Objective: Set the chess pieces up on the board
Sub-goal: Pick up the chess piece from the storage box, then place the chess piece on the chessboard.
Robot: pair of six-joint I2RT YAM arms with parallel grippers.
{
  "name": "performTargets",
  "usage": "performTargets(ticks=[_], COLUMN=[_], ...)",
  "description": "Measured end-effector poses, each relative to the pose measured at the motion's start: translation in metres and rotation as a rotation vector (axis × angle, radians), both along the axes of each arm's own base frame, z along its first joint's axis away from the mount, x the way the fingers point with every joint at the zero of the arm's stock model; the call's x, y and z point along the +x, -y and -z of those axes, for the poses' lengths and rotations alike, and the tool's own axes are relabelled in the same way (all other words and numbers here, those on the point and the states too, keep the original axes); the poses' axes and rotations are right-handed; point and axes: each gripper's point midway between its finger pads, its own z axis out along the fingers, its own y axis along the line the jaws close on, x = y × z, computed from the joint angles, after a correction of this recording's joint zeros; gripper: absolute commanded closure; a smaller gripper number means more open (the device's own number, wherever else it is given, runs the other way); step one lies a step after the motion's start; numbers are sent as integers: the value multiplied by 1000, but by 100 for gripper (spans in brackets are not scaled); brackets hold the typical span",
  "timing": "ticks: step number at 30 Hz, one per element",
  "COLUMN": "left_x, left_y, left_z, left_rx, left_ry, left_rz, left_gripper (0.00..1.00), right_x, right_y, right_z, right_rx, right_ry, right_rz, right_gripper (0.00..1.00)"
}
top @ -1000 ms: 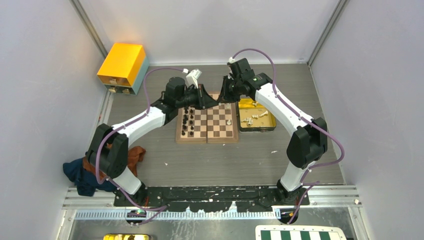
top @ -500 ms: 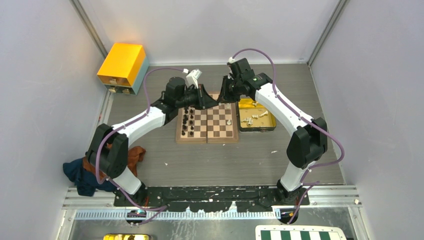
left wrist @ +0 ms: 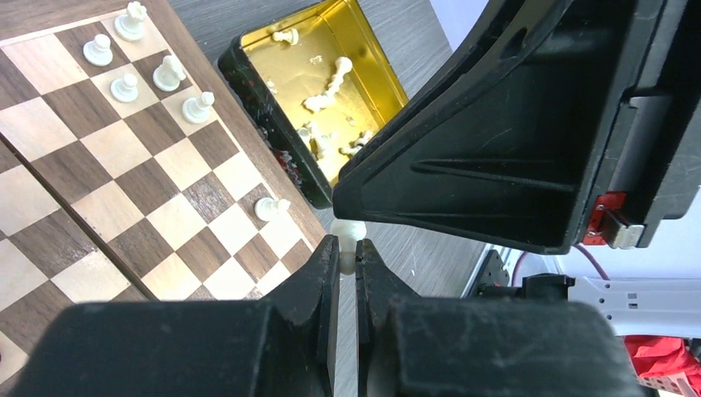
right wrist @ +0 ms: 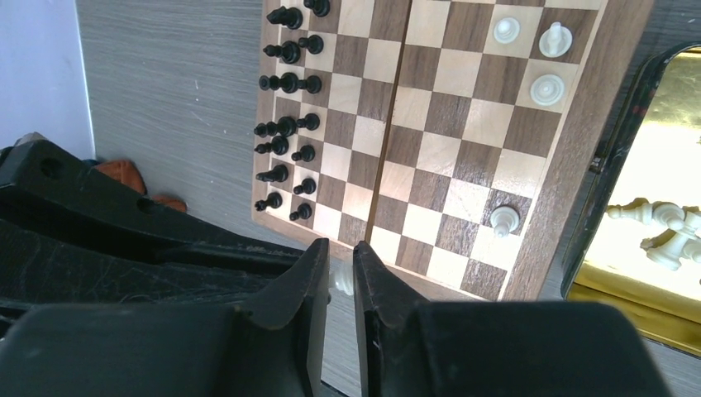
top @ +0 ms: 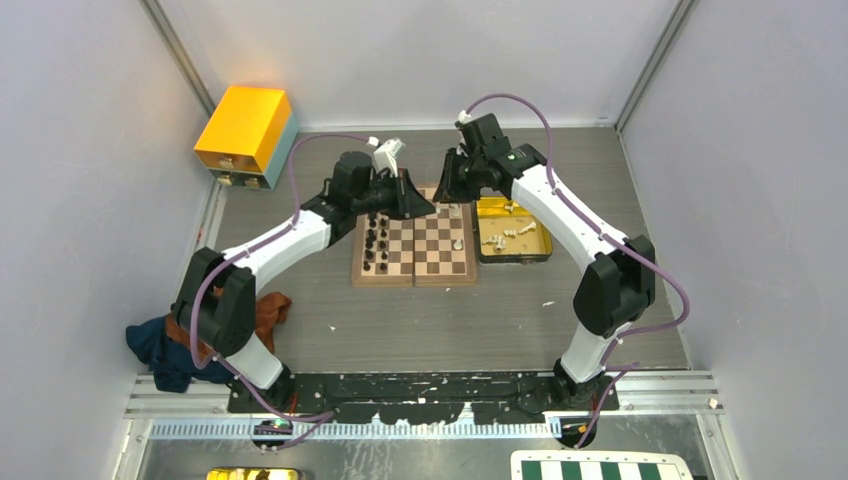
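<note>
Few white pieces (left wrist: 124, 85): stand on the board (top: 415, 281), right half; black pieces (top: 372, 240) fill its left columns.
Left gripper (left wrist: 347, 248): pinches one cream piece (left wrist: 347, 230) over the far edge.
Right gripper (right wrist: 340, 246): jaws narrowly apart around it, grip unclear; loosened, edged left, so the handover is likely ending.
Views: left wrist shows the pinch; top hides it.

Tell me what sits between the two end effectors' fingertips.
A cream-white chess piece, pinched in the left end effector and flanked by the fingers of the right end effector; both wrist views show it.
</note>
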Motion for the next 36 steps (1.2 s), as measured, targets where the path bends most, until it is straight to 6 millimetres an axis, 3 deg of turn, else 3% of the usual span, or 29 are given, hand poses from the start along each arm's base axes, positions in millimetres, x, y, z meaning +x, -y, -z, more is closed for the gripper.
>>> performTargets(ticks=[5, 12, 16, 23, 33, 36], left_x=[5, 32, 42, 36, 48, 51], left_y=[-2, 1, 3, -1, 16, 22], left_z=[-8, -23, -4, 45, 45, 54], left_rx=[57, 187, 272, 423, 529, 574], left_ry=[15, 4, -72, -256, -287, -294], left_rz=[3, 4, 13, 26, 16, 9], left_gripper=[100, 100, 100, 100, 100, 100], right_x=[10, 30, 33, 33, 42, 43], right_y=[14, 59, 77, 94, 116, 121], right_z=[1, 16, 27, 43, 46, 50], right_rx=[-8, -73, -123, -172, -175, -178], right_ry=[3, 1, -5, -20, -9, -14], right_rz=[42, 167, 211, 245, 300, 312], right_gripper=[76, 76, 76, 76, 76, 76])
